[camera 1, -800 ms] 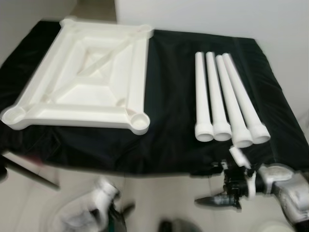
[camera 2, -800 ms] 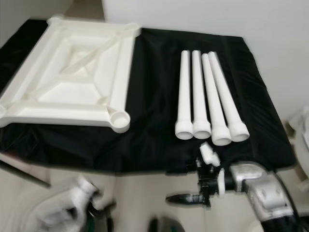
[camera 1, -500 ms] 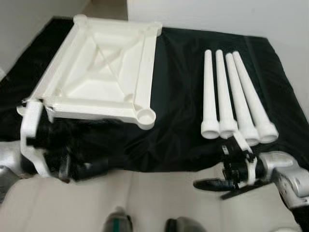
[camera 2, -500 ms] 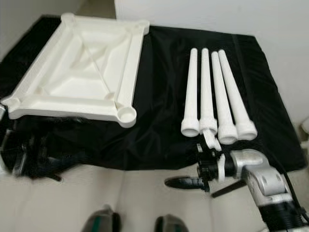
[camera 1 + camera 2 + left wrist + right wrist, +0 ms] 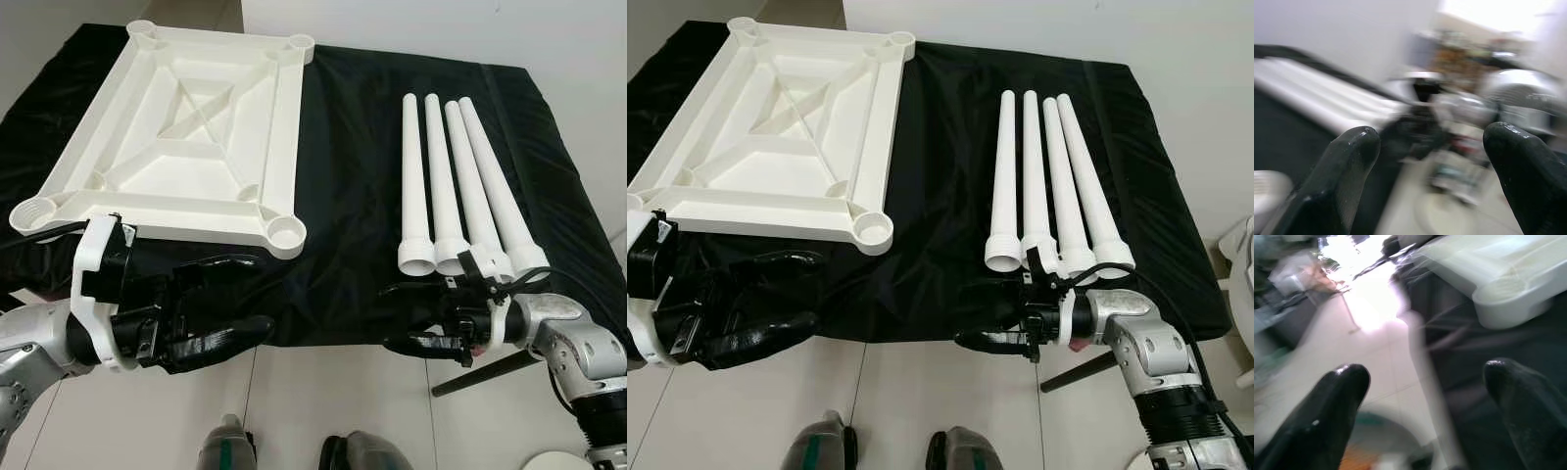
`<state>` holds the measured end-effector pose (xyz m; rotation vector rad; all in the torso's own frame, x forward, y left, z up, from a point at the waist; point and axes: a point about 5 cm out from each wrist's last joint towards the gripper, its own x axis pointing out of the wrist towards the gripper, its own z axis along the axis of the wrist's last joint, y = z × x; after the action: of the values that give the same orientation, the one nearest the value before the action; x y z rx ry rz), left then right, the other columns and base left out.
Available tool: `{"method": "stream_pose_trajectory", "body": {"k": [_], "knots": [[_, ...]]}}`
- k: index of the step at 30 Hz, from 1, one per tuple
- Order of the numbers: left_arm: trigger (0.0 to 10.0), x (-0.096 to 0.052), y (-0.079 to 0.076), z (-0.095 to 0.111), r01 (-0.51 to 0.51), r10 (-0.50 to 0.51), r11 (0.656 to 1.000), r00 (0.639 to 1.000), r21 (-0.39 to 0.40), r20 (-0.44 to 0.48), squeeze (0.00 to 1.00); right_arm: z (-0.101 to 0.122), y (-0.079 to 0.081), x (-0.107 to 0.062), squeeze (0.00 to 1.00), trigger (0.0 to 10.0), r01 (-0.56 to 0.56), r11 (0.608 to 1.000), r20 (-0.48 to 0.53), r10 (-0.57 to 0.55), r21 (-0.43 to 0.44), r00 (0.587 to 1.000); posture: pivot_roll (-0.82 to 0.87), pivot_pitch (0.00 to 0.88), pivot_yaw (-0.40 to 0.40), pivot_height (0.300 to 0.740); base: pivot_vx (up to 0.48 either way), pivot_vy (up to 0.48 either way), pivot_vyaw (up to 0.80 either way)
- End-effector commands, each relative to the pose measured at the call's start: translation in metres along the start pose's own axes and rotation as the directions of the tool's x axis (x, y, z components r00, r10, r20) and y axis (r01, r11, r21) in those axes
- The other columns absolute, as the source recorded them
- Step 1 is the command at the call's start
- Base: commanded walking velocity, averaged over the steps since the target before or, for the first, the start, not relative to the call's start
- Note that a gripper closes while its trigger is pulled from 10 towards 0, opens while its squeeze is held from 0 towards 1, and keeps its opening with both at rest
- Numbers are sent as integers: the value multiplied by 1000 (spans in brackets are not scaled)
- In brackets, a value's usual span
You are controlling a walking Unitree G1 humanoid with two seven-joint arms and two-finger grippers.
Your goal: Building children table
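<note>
At seven o'clock our left gripper [image 5: 235, 299] hovers with fingers spread and empty, forearm pointing inward at the black cloth [image 5: 348, 196] edge. At five o'clock our right gripper [image 5: 411, 318] does likewise, fingers apart, holding nothing. Farther off, the white tabletop [image 5: 186, 147] lies upside-down at eleven o'clock, four white legs [image 5: 460, 196] side by side at one.

White tabletop [image 5: 186, 147], black cloth [image 5: 353, 176]

Left gripper [image 5: 240, 299], right gripper [image 5: 400, 318]: fingers apart, pointing inward.
</note>
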<state>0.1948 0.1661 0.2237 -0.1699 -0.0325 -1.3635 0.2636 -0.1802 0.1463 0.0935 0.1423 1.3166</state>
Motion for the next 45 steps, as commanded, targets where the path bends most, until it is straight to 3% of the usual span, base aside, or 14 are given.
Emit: {"method": "stream_pose_trajectory", "body": {"k": [1,3,6,10,13,14,17,19,23,25,30,34,41,45], "knots": [[10000,-1,20,-4,-176,176,984,984,24,-13,0,5,-13,3,0,10000,146,989,65,-145,-21,987,72,51,-25,740,0,0,0],[10000,-1,20,-4,-176,176,984,984,24,-13,0,5,-13,3,0,10000,146,989,65,-145,-21,987,72,51,-25,740,0,0,0],[10000,7,58,-8,-415,414,909,909,43,37,0,15,-32,20,0,10000,339,941,205,-334,13,920,64,45,-30,740,0,0,0],[10000,9,69,-6,-479,476,877,877,30,65,0,20,-37,25,0,10000,380,924,249,-375,29,893,64,45,-30,740,0,0,0],[10000,17,98,-3,-621,617,784,781,18,95,0,40,-52,37,0,10000,538,841,359,-521,61,774,56,39,-35,740,0,0,0],[10000,17,98,-3,-621,617,784,781,18,95,0,40,-52,37,0,10000,538,841,359,-521,61,774,56,39,-35,740,0,0,0],[10000,23,118,0,-707,705,707,702,-28,102,0,49,-66,43,0,10000,657,745,379,-643,112,665,44,36,-40,740,0,0,0],[10000,23,118,0,-707,705,707,702,-28,102,0,49,-66,43,0,10000,657,745,379,-643,112,665,44,36,-40,740,0,0,0],[10000,30,146,-1,-810,813,582,579,-72,65,0,53,-80,40,0,10000,800,586,376,-775,128,508,30,32,-40,740,0,0,0],[10000,28,153,-1,-846,848,529,524,-67,75,0,54,-81,39,0,10000,827,552,381,-790,101,481,29,24,-36,740,0,0,0],[10000,24,158,-1,-892,891,449,442,-54,106,0,53,-80,38,0,10000,865,500,390,-805,40,447,29,10,-27,740,0,0,0],[10000,18,155,-2,-935,929,349,337,-61,150,0,49,-75,43,0,10000,903,429,399,-831,15,388,37,0,-26,740,0,0,0],[10000,13,146,-10,-969,953,246,243,7,183,0,44,-74,45,0,10000,944,327,399,-872,49,282,57,0,-42,740,0,0,0],[10000,12,149,-13,-975,957,217,221,45,188,0,41,-79,54,0,10000,955,295,365,-894,42,260,50,0,-42,740,0,0,0]]}}
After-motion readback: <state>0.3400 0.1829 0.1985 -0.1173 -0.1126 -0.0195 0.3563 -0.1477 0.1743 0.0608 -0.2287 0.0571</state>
